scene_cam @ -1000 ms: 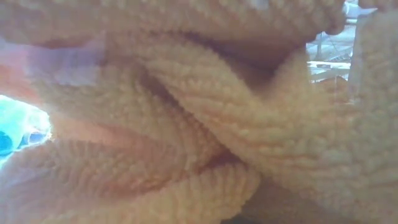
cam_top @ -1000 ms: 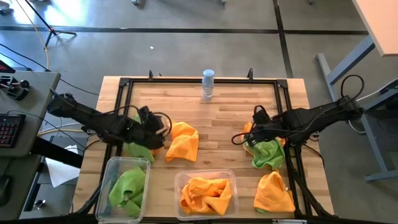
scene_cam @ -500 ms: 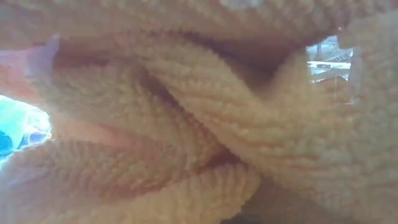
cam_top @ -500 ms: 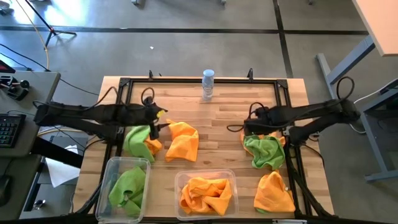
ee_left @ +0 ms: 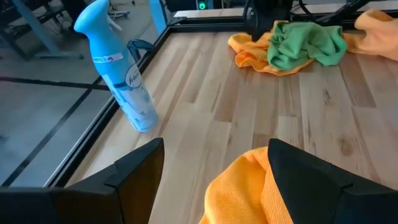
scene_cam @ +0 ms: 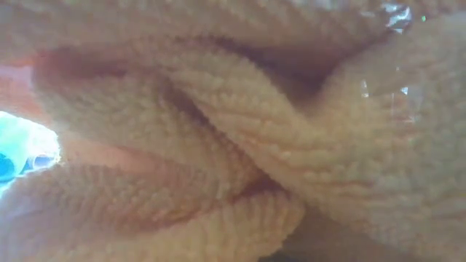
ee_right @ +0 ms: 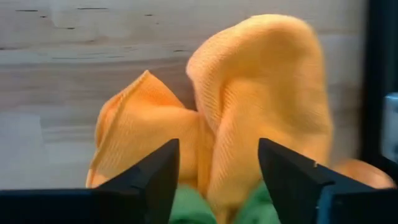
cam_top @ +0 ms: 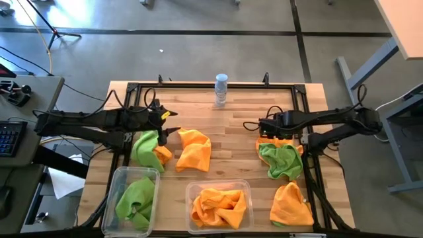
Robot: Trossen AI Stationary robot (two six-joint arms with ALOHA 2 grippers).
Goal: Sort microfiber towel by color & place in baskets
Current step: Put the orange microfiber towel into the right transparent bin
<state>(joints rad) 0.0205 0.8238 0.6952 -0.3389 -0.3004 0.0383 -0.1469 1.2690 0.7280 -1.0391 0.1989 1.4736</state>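
Two clear baskets stand at the near edge: the narrower one (cam_top: 135, 198) holds a green towel, the wider one (cam_top: 218, 205) holds orange towels. Loose on the table lie a green towel over an orange one (cam_top: 147, 149), an orange towel (cam_top: 195, 149), a green towel on an orange one (cam_top: 281, 158), and another orange towel (cam_top: 291, 205). My left gripper (cam_top: 165, 123) (ee_left: 214, 146) is open, just far-left of the middle orange towel (ee_left: 249, 186). My right gripper (cam_top: 261, 129) (ee_right: 217, 149) is open and points down over the right pile, its fingers either side of a raised orange fold (ee_right: 261, 93).
A blue spray bottle (cam_top: 221, 89) (ee_left: 121, 74) stands at the far edge's middle. A black frame (cam_top: 198, 86) runs round the tabletop. An orange towel (scene_cam: 218, 145) fills the whole low view. Bare wood lies between the two piles.
My left arm has swung off the left green towel toward the far edge and levelled out, leaving the towel uncovered on the table. My right gripper has moved toward the far edge and down, off the green towel, to the orange one behind it.
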